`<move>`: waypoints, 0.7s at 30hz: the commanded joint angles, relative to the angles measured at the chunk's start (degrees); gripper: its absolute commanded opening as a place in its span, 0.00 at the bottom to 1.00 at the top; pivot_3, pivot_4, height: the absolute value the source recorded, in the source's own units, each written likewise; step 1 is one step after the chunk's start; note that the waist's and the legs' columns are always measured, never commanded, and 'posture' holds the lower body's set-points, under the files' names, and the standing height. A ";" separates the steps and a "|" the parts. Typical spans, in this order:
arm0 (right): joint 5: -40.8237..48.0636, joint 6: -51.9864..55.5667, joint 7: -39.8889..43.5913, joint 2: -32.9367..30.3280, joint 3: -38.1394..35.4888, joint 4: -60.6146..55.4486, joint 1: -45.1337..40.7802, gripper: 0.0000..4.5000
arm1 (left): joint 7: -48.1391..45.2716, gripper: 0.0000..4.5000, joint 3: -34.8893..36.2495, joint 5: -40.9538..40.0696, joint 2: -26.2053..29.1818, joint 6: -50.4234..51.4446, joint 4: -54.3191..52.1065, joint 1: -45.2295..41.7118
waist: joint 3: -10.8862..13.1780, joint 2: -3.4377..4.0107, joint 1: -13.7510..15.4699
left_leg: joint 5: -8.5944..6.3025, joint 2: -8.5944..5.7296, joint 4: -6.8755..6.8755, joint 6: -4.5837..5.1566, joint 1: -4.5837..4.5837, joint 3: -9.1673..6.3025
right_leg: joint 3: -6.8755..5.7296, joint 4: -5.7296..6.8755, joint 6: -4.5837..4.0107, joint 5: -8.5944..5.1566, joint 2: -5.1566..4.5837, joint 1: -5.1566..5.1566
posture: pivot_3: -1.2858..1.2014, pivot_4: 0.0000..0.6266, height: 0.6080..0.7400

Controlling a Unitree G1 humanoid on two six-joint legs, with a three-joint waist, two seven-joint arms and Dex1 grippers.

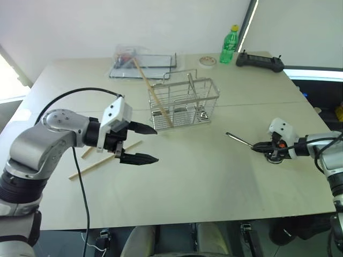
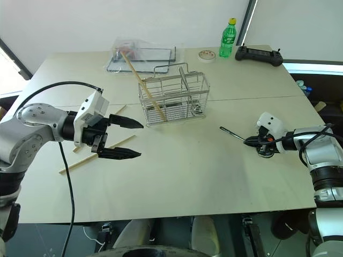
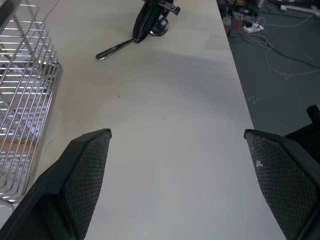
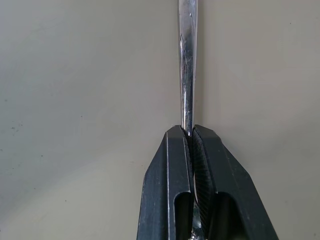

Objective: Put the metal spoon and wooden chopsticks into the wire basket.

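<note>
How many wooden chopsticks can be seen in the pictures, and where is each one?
3. One chopstick stands tilted in the wire basket, its top leaning toward the clear tray. The other two chopsticks lie flat on the table, partly hidden behind the left tool.

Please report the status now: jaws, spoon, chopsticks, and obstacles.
Right gripper jaws shut on metal spoon, at table level. Left gripper jaws open, empty. One wooden chopstick leaning in wire basket; two more on table. No obstacles before basket.
</note>
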 commanded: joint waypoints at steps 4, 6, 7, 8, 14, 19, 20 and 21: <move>2.24 -1.85 -4.95 0.32 -5.12 -6.28 1.16 0.01 | 1.92 1.00 1.29 0.78 -1.14 -1.30 0.95 -2.01 | 0.00 0.00 -0.01 | 0.00 0.00 0.00 0.00 -0.01 0.00 | 0.00 0.00 0.07 0.04 0.00 -0.01 | 0.52 0.24 0.84; 4.65 0.72 -6.64 0.55 -8.14 -10.22 2.09 0.01 | 3.02 1.00 2.00 0.73 -1.65 -1.16 1.46 -2.14 | 0.02 0.04 0.04 | 0.00 -0.01 -0.01 0.00 -0.04 0.02 | 0.04 0.01 0.14 0.08 0.00 -0.06 | 0.52 0.24 0.84; 5.69 1.58 -7.46 0.50 -9.56 -12.42 3.02 0.01 | 3.45 1.00 2.38 0.66 -1.82 -1.09 1.66 -2.14 | 0.02 0.03 0.07 | 0.00 -0.01 -0.01 0.00 -0.04 0.01 | 0.04 0.01 0.14 0.08 -0.01 -0.08 | 0.52 0.24 0.84; 6.61 2.52 -8.17 0.44 -10.78 -14.53 3.95 0.01 | 3.80 1.00 2.67 0.61 -1.94 -1.14 1.83 -2.15 | 0.02 0.03 0.13 | 0.00 0.00 -0.02 0.00 -0.06 0.00 | 0.04 0.01 0.15 0.08 0.00 -0.09 | 0.52 0.24 0.84; 11.52 9.66 -11.26 0.12 -16.94 -26.29 8.78 0.01 | 5.34 1.00 3.78 0.78 -2.17 -1.64 3.06 -2.22 | 0.02 0.03 0.24 | -0.01 -0.01 -0.02 0.02 -0.08 -0.01 | 0.04 -0.03 0.15 0.08 -0.01 -0.07 | 0.52 0.24 0.84; 15.56 15.26 -14.58 -0.20 -21.09 -34.05 8.33 0.01 | 6.69 1.00 4.50 1.01 -2.98 -2.21 4.43 -2.97 | 0.02 0.03 0.15 | -0.02 0.00 0.00 0.02 -0.08 0.00 | 0.04 -0.03 0.14 0.08 -0.01 -0.07 | 0.52 0.24 0.84; 16.30 16.13 -15.50 0.18 -21.38 -34.99 7.21 0.01 | 7.02 1.00 4.59 1.01 -3.23 -2.31 4.69 -3.22 | 0.02 0.03 0.11 | -0.02 0.01 -0.01 0.02 -0.08 0.00 | 0.04 -0.04 0.15 0.08 -0.01 -0.07 | 0.52 0.24 0.84; 17.28 17.30 -16.93 0.94 -21.65 -35.88 5.37 0.01 | 7.41 1.00 4.67 0.96 -3.56 -2.29 4.98 -3.58 | 0.02 0.03 0.08 | -0.02 0.01 -0.01 0.03 -0.07 0.01 | 0.04 -0.04 0.15 0.08 -0.01 -0.08 | 0.52 0.24 0.84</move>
